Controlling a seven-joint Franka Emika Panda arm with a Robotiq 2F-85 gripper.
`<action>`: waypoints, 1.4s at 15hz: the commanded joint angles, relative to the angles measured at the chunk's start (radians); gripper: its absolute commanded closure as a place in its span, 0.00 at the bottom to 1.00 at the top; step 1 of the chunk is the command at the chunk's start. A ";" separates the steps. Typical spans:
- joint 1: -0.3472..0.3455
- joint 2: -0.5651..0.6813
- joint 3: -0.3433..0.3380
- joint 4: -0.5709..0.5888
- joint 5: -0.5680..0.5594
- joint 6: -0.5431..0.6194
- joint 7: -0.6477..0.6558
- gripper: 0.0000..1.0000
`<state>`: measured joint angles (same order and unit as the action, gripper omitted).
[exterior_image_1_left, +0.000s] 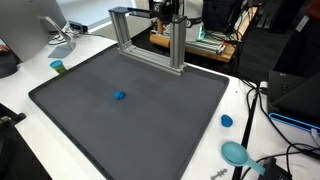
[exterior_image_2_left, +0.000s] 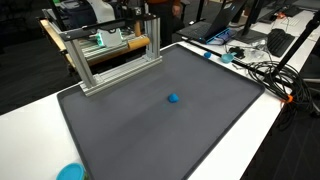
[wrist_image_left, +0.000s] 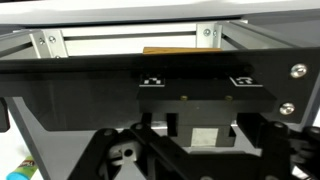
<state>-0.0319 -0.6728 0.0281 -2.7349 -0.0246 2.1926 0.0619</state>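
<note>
The tool (exterior_image_1_left: 168, 12) hangs at the back edge of the grey mat (exterior_image_1_left: 150, 125), right above the aluminium frame (exterior_image_1_left: 146, 52), close to the end with the front post in an exterior view. In the wrist view the tool's (wrist_image_left: 190, 142) dark linkage fills the lower part, and it is wide open. Nothing shows in its grip.

The frame (wrist_image_left: 130, 42) lies just ahead of and below the tool. Its long axis runs along the mat's far edge, crosswise in the wrist view. A wooden strip (wrist_image_left: 170, 50) shows behind the top rail.

1 small blue piece (exterior_image_1_left: 119, 97) lies alone mid-mat, well apart from the tool.
</note>
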 joint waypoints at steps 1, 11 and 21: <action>0.016 -0.023 -0.026 0.003 0.004 -0.034 -0.052 0.27; 0.011 -0.092 -0.011 -0.007 -0.006 -0.066 -0.049 0.22; 0.013 -0.095 0.025 -0.005 -0.032 -0.052 -0.031 0.32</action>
<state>-0.0220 -0.7545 0.0435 -2.7424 -0.0359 2.1570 0.0170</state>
